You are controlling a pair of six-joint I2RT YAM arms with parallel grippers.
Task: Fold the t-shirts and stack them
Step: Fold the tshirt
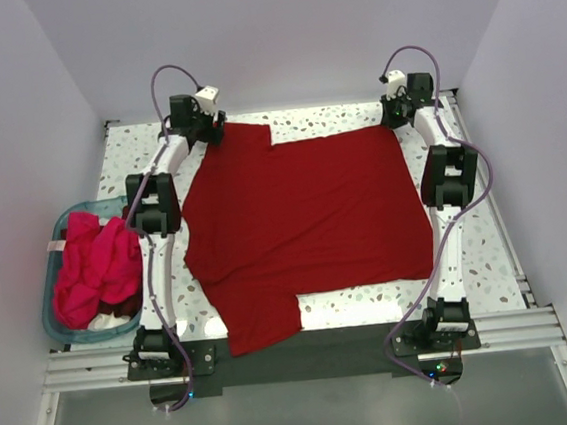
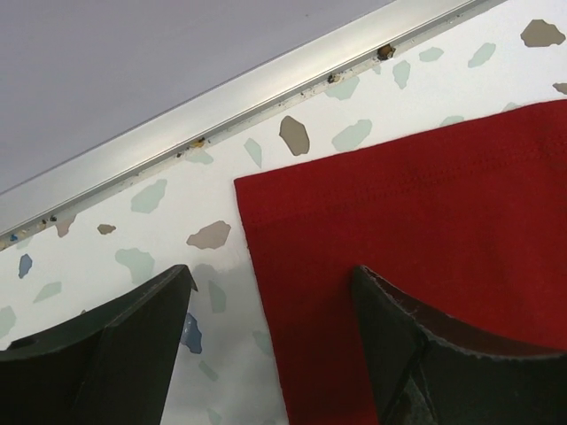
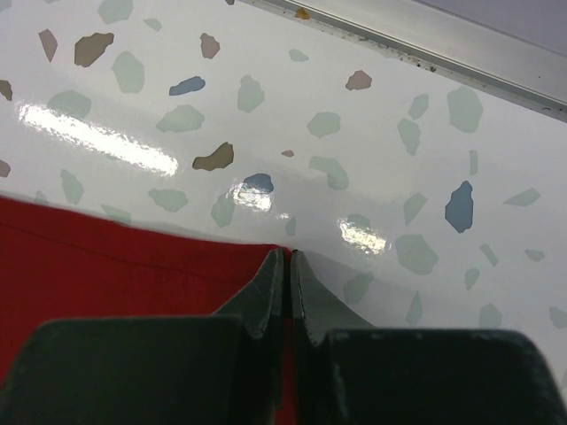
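A crimson shirt (image 1: 305, 225) is spread flat across the middle of a speckled white table (image 1: 488, 253), with one sleeve pointed to the far left corner and the other reaching the near edge. Its far left corner (image 2: 425, 204) is seen by the left wrist camera lying smooth on the tabletop, close to a metal rail (image 2: 266, 84) at the far edge. The left claw (image 2: 273, 276) is held wide over this corner: one finger (image 2: 115, 345) is placed over bare table and the other (image 2: 443, 354) over the cloth, so that the cloth's side edge is straddled and nothing is gripped. In the overhead view this claw (image 1: 217, 130) is found at the far left of the shirt. At the far right corner (image 3: 106, 266) the right claw (image 3: 288, 257) is pressed shut, its fingertips met on the very tip of the cloth, a strip of red being seen between the fingers lower down; from above it (image 1: 394, 111) is seen at the shirt's far right corner. Brighter pink-red shirts (image 1: 93, 271) are heaped in a teal basket (image 1: 58, 325) set just beside the table's left edge, next to the left arm.
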